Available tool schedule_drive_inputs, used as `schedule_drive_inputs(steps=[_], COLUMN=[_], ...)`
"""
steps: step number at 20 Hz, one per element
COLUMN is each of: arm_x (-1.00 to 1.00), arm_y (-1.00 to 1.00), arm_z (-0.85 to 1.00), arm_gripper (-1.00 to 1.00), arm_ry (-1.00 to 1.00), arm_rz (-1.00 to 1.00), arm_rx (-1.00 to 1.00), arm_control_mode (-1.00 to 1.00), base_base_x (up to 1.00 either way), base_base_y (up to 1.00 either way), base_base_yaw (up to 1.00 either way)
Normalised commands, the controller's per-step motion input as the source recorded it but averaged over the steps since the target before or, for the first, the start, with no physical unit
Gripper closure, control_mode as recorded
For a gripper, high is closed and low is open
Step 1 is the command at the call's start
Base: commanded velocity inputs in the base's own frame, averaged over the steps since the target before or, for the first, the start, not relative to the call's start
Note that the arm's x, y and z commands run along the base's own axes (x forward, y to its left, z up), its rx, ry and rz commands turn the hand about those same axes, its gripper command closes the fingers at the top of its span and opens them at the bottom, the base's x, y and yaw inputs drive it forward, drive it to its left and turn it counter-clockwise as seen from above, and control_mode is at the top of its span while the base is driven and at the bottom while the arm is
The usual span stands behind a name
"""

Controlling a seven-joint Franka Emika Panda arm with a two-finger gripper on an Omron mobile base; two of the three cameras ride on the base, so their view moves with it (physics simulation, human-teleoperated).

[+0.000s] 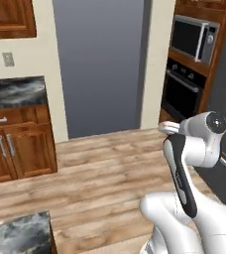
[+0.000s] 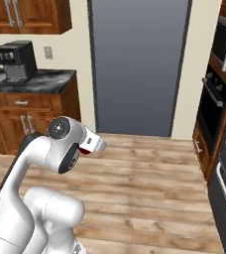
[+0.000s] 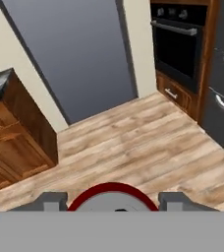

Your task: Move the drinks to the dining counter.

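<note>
Hand view: the red can [image 3: 112, 198] sits low centre in the frame, its red rim and grey top showing between the two finger tips [image 3: 49, 201], one on each side. The claw [image 3: 112, 204] is closed on the can, by the look of the tips hugging its rim. Beyond it lies bare wood floor [image 3: 133, 142], with a grey doorway [image 3: 79, 54] at upper centre and a black oven [image 3: 175, 44] at upper right.

Right base view: the arm is folded up at lower left; a sliver of red [image 2: 85, 149] peeks under the white hand, left of centre, consistent with the can being carried. A coffee machine [image 2: 17, 60] stands on the narrow worktop [image 2: 45, 82] at upper left.

Left base view: a corner of dark marbled stone [image 1: 18, 233] shows at lower left. I cannot tell whether it belongs to the dining counter. A microwave [image 1: 194, 37] sits at upper right.

Step in hand, as I judge it: transit. One drink is gripped and held over open floor, with no place to set it down ahead of the claw. The white carton cannot be placed from these frames.

Next move calls for: turning the base until the dining counter is ahead, holding the grip steady and the can upright meanwhile, then lowering onto bare stone away from the edge before releasing. The carton would need a second trip.
</note>
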Motion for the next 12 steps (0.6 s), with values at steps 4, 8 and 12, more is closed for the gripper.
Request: schedule_drive_inputs(steps=[4,8,12], arm_x=[0.00,0.00,0.00], arm_y=[0.00,0.00,0.00], arm_z=[0.00,0.00,0.00], arm_gripper=[1.00,1.00,1.00], arm_ry=[0.00,0.00,0.00], arm_rz=[0.00,0.00,0.00], arm_rx=[0.00,0.00,0.00], arm_control_mode=[1.00,1.00,1.00], base_base_x=[-0.42,-0.47,-0.49], base_base_y=[0.00,0.00,0.00], base_base_yaw=[0.91,0.90,0.89])
